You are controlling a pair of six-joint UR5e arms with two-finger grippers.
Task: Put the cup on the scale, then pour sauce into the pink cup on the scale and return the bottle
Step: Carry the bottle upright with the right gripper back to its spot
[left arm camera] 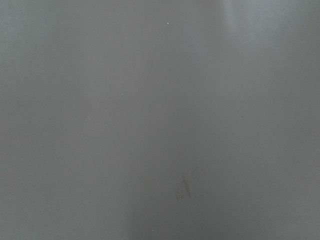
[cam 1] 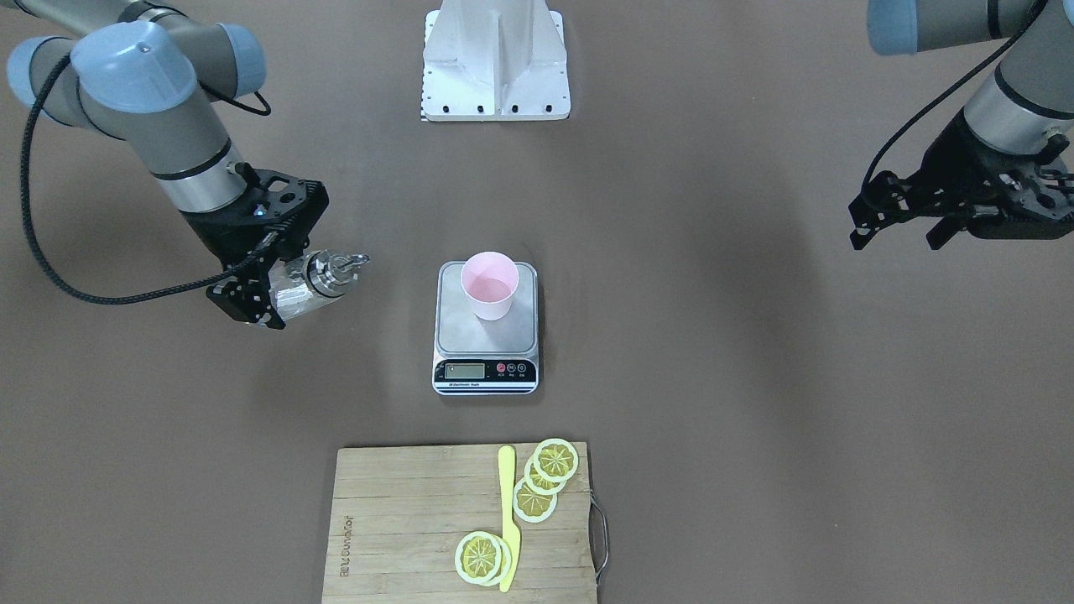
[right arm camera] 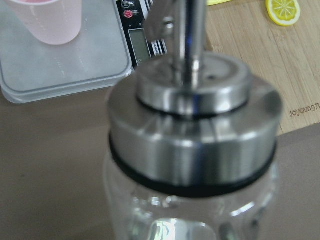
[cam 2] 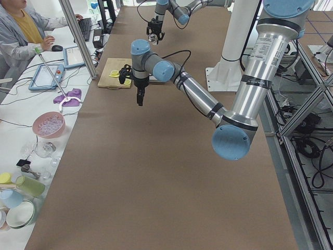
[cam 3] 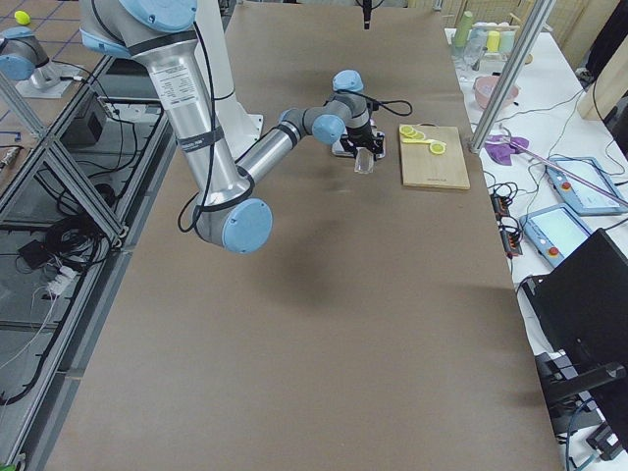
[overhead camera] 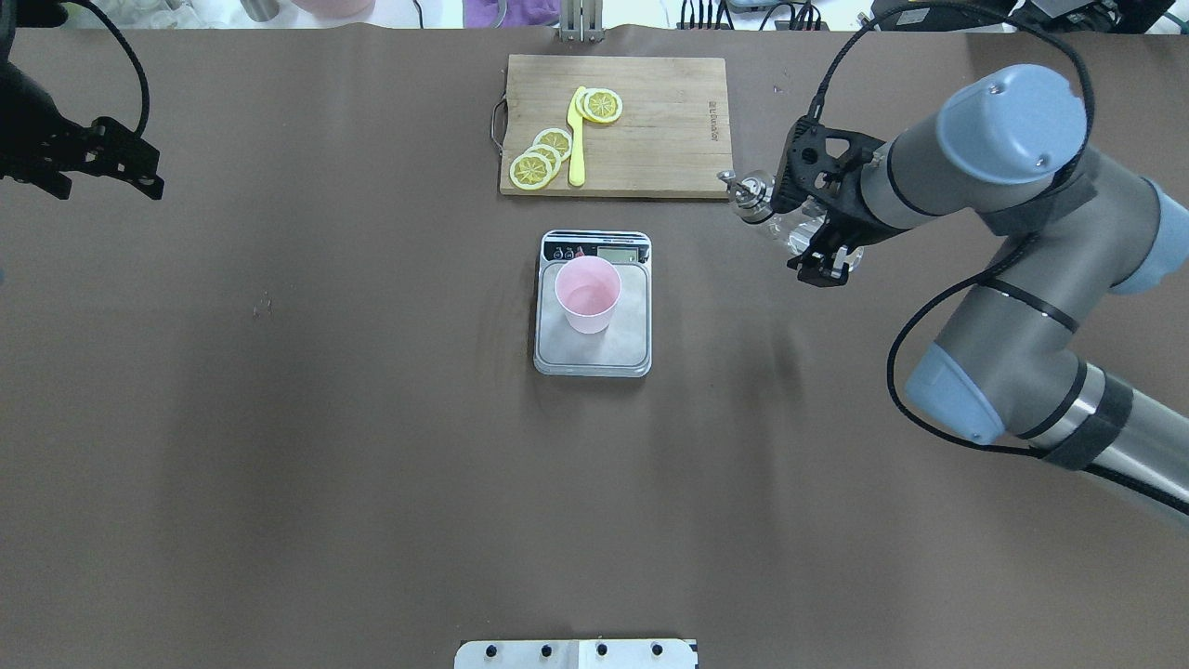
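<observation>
On the scale (cam 1: 482,337) stands the cup (cam 1: 489,285), upright. Well apart, the right gripper (cam 1: 256,304) clasps the bottle (cam 1: 312,280), tipped sideways toward the cup; the left gripper (cam 1: 896,239) hangs spread, far off.

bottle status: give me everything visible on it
The bottle is clear glass and cylindrical, with a shiny metal cap, a black ring under the cap and a thin metal pour spout. The right gripper clamps its glass body, and nothing else touches it. It is tipped near horizontal, with the spout toward the scale, but it is off to the side, apart from the cup. How much liquid it holds cannot be told.
</observation>
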